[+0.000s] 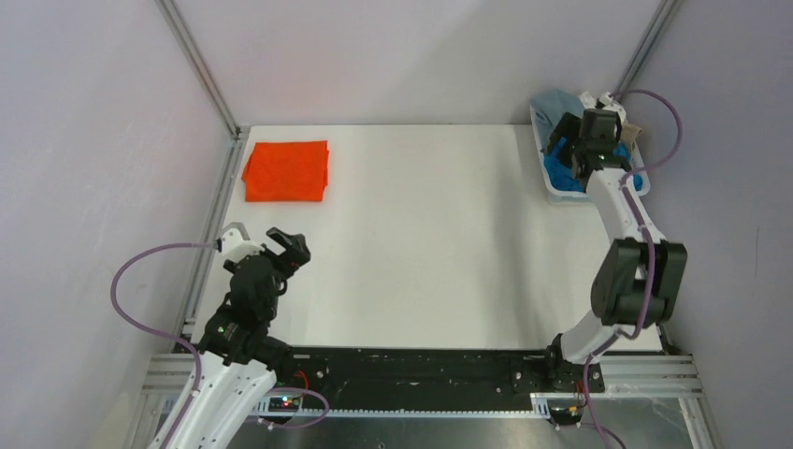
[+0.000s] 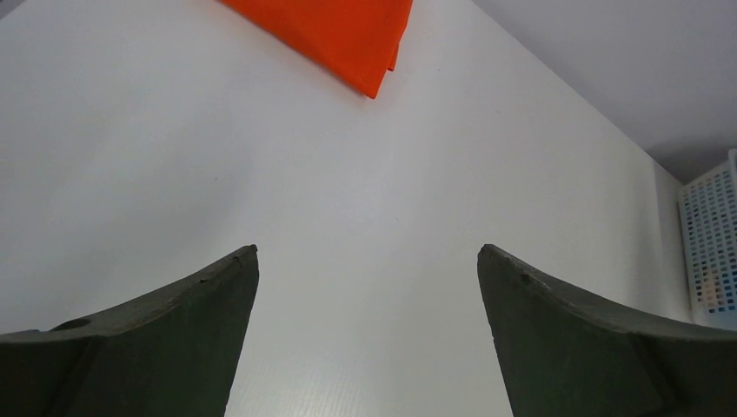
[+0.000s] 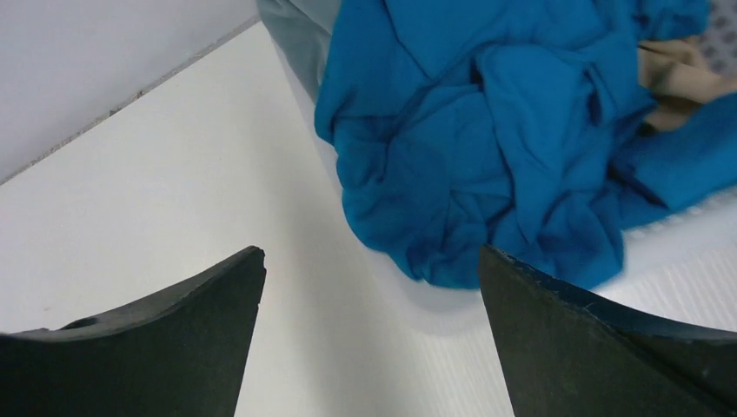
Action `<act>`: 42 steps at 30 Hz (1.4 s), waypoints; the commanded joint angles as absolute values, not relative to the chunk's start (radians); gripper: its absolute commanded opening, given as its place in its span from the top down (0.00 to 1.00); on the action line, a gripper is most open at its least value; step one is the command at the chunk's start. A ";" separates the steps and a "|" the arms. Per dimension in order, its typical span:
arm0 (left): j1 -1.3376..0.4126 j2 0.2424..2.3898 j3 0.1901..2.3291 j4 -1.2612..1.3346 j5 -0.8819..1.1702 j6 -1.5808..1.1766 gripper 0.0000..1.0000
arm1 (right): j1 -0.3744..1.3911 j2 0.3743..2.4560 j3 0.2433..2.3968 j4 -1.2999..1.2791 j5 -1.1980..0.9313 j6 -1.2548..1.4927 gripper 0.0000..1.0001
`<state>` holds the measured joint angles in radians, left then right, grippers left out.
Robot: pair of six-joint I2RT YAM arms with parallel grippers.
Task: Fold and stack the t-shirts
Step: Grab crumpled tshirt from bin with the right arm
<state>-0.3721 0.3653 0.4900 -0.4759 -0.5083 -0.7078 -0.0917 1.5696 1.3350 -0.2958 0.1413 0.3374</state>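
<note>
Far left on the white table [image 1: 421, 243]: an orange-red t-shirt [image 1: 286, 170], folded flat into a neat square.

Near left, above the table: the left gripper [image 1: 293, 245]. Fingers spread wide, holding nothing. Well apart from the orange-red t-shirt and pointing toward it. In the left wrist view, only bare white table between the two dark fingers [image 2: 200, 330], and just a corner of the orange-red t-shirt far ahead at the top.

Far right corner: a white basket [image 1: 561, 196] with little holes in its walls, sitting at the edge of the table. Inside it, a messy heap of cloth. A bright blue t-shirt [image 1: 559, 174], all bunched up and full of wrinkles, piled up to the left rim. A grey-blue t-shirt [image 1: 556, 101] at the far end. A bit of a tan t-shirt [image 3: 673, 78] on the right side, partly under the blue one.

Right over the basket: the right gripper [image 1: 569, 154], at the end of a long stretched arm. Fingers spread wide here too, gripping nothing. In the right wrist view, the crumpled blue t-shirt just ahead of the fingertips [image 3: 248, 261], close but not pinched between them.
</note>
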 commanded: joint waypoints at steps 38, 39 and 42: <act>-0.372 0.378 0.490 -0.458 -0.512 -0.689 0.00 | -0.101 1.421 1.669 -0.284 0.375 0.130 1.00; -0.372 0.376 0.489 -0.458 -0.513 -0.691 0.00 | -0.102 1.406 1.674 -0.272 0.375 0.120 1.00; -0.371 0.372 0.490 -0.458 -0.517 -0.691 0.00 | -0.103 1.404 1.729 -0.277 0.352 0.084 1.00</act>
<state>-0.3721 0.3828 0.4896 -0.4774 -0.5121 -0.6991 -0.0986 1.4406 1.6279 -0.3962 0.3336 0.1658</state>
